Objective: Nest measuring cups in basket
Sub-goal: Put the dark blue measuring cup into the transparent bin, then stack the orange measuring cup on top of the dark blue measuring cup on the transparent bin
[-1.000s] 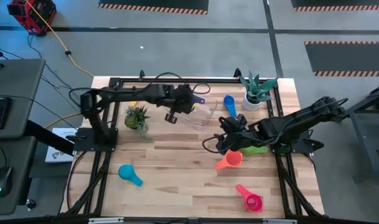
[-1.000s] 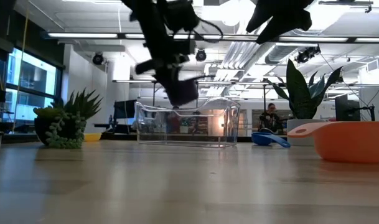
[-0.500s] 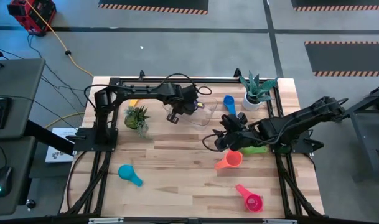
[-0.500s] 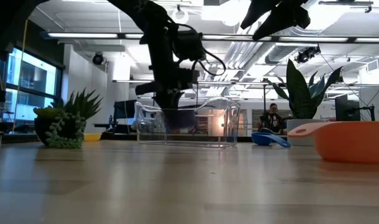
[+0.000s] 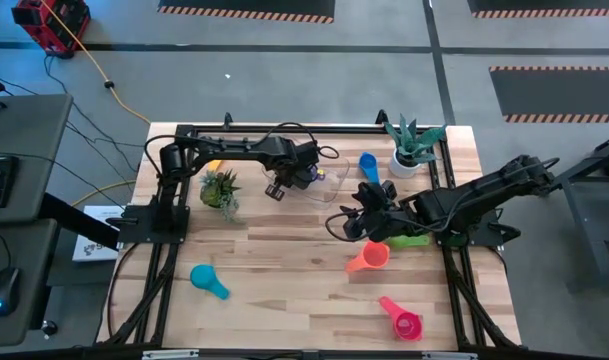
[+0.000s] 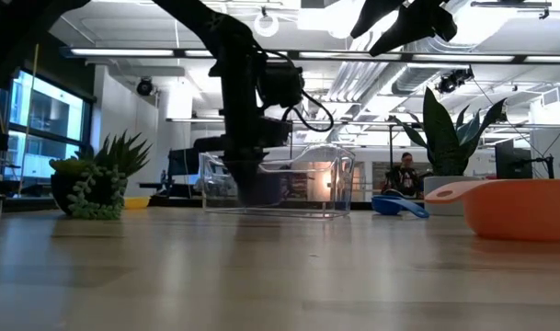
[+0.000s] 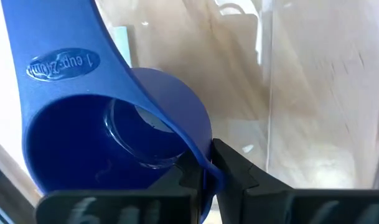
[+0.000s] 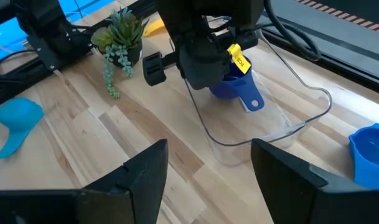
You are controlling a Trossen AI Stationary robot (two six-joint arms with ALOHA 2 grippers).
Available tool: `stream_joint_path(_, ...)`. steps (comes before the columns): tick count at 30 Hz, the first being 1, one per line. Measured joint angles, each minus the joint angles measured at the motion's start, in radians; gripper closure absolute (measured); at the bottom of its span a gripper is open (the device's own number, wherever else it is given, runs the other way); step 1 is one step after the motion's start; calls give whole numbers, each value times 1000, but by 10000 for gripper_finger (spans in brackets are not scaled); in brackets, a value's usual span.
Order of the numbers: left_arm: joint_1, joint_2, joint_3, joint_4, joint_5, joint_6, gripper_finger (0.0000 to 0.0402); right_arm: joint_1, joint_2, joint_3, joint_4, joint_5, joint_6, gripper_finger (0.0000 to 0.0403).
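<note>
Currently the left gripper (image 5: 302,176) sat lowered inside the clear, round-cornered plastic basket (image 5: 329,185), fingers (image 7: 236,167) pinched on the rim of the dark blue plastic measuring cup (image 7: 114,146), which rested within the basket's walls. Right gripper (image 5: 349,222) hovered above the table just beside the orange measuring cup (image 5: 369,257), jaws spread wide and holding nothing

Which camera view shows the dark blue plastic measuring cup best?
The left wrist view: the dark blue plastic measuring cup fills it, with the rim pinched in the left hand and the handle lettering visible. The right wrist view shows it smaller, inside the clear plastic basket. The high view shows only a sliver; the low view a dark shape.
</note>
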Motion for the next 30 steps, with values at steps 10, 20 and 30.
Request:
stream_joint_path(10, 2, -2, 0, 1, -4, -14, 314, 0, 0, 0, 0, 0, 14, 181)
stream_joint_path(20, 2, -2, 102, -77, -3, -94, 220, 0, 0, 0, 0, 0, 8, 181)
stream_joint_path(30, 23, -2, 307, -237, -28, -206, 186, 0, 0, 0, 4, 1, -12, 181)
